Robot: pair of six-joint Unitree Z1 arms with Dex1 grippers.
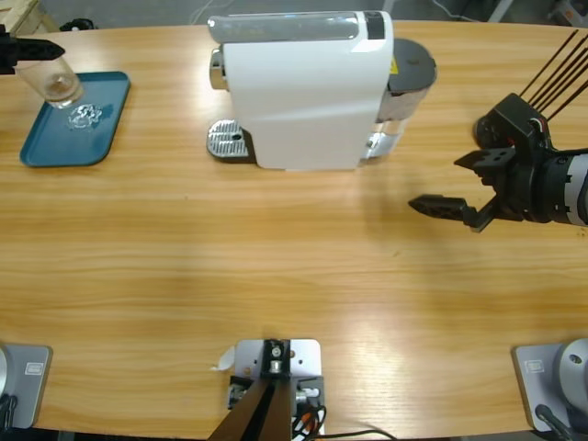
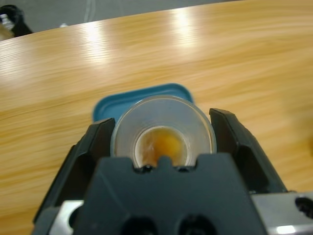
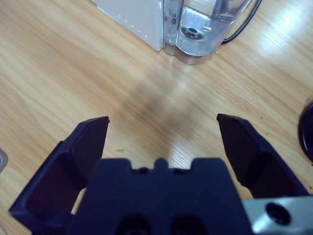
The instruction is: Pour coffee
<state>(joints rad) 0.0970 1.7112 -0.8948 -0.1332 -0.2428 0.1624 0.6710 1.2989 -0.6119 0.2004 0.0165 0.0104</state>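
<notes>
Looking down from the high view, the left gripper (image 1: 37, 48) enters at the upper left corner and is clamped on a clear glass (image 1: 57, 81), which hangs tilted over the far end of a teal tray (image 1: 46, 147). A thin brown layer of coffee (image 1: 61, 85) shows in the glass. A small patch of light lies on the tray just beside the glass. A white coffee machine (image 1: 308, 92) stands at the top middle of the wooden table (image 1: 276, 276), with its metal drip grate (image 1: 228, 140) at its left foot and a clear water tank (image 1: 397, 101) with a grey lid at its right. The right gripper (image 1: 459, 188) comes in from the right edge, well apart from the machine, with its jaws spread and nothing between them.

In the left wrist view, the left gripper (image 2: 164, 134) has its two black jaws pressed against either side of the glass (image 2: 164, 125), seen through its round mouth. The coffee (image 2: 161, 144) is a small amber pool inside it. Behind the glass, a corner of the teal tray (image 2: 110, 103) shows on the table (image 2: 220, 54).

In the right wrist view, the right gripper (image 3: 164, 125) stands wide apart and holds nothing, over bare table (image 3: 58, 73). A corner of the coffee machine (image 3: 137, 19) and the foot of its water tank (image 3: 200, 34) lie at the top, and a black cable (image 3: 244, 22) runs behind the tank.
</notes>
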